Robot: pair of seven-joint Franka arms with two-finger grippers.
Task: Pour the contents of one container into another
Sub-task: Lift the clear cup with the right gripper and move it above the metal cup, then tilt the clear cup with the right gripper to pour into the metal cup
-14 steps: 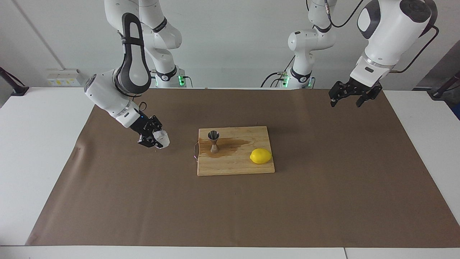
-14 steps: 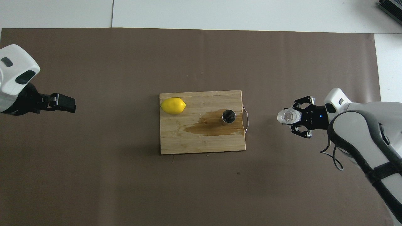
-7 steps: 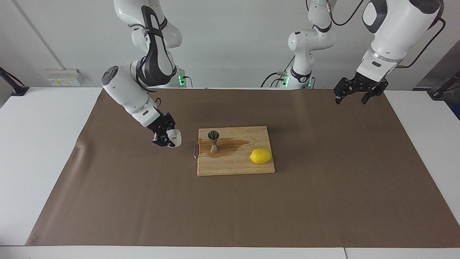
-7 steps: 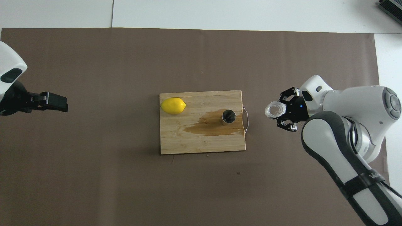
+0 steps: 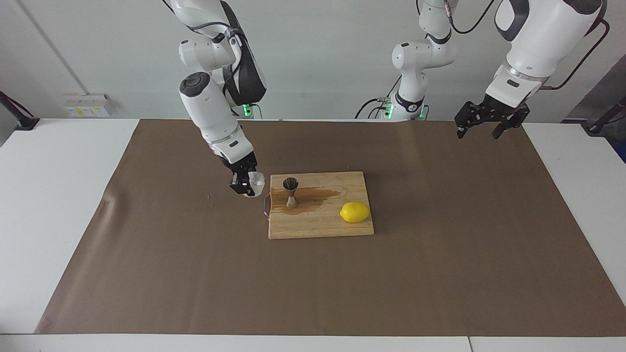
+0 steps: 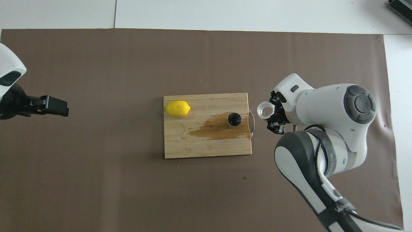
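Approaching the pour, not yet pouring. Pinching the clear glass cup [image 5: 256, 182] in the right end effector [image 5: 248, 186], with fingers closed onto its wall. Holding it mouth up in the air, over the brown paper [image 5: 195, 274] just off the handle edge of the cutting board [image 5: 318, 228]. Sitting at about three o'clock from the steel jigger [image 6: 234, 119] in the overhead view, near it but not yet above it. Leaving the jigger upright on the board, at the edge of a brown wet stain [image 5: 318, 195], with the lemon [image 5: 354, 212] lying past the stain. Not possible to tell whether the cup is carrying any liquid.

Judging what is left: bringing the cup over the jigger's mouth, tilting it, then righting it.

Keeping the left end effector [image 5: 478, 128] spread and empty, waiting above the paper toward the left arm's end of the tabletop.

Comparing with a second ago: cup coming from well apart from the board to just beside its handle, right arm swinging more upright above it, left end effector drawing slightly up and outward. Board, jigger, lemon and stain staying put.
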